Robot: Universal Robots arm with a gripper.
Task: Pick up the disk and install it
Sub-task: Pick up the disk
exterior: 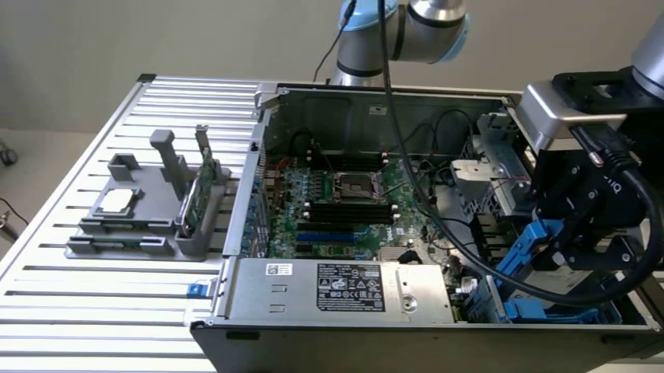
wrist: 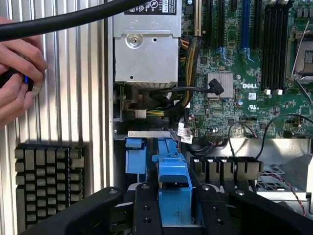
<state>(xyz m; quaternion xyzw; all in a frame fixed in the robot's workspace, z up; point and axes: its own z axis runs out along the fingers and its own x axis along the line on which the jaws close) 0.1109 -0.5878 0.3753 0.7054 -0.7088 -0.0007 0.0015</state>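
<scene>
The gripper (exterior: 568, 252) holds the disk (exterior: 524, 250) clamped by its blue rails over the open computer case (exterior: 252, 186), at the corner nearest the camera on the exterior view's right. The disk is off the slatted table (exterior: 104, 311) and inside the jaws, so the relation that matters is the one between the drive and the drive bay (exterior: 555, 317) under it. In the exterior view the disk hangs steeply tilted. Its long axis runs from high on the exterior view's right down toward the exterior view's left, and its lower end is close above the blue fittings on the bay floor. Whether it touches them cannot be told.

In the wrist view the two black fingers (wrist: 145, 205) flank one blue rail of the disk (wrist: 173, 183), pressed against it on either side. The rail's length points away from the gripper (wrist: 175, 196) toward the silver power supply (wrist: 146, 44). The green motherboard (wrist: 244, 83) lies to one side of that line. A second blue piece (wrist: 136, 155) sits just beside the held rail (part of the bay or of the carrier, it is hard to say).

A person's hand (wrist: 17, 73) rests on the table outside the case wall, well apart from the gripper. The single arm is the only manipulator at the drive.
</scene>
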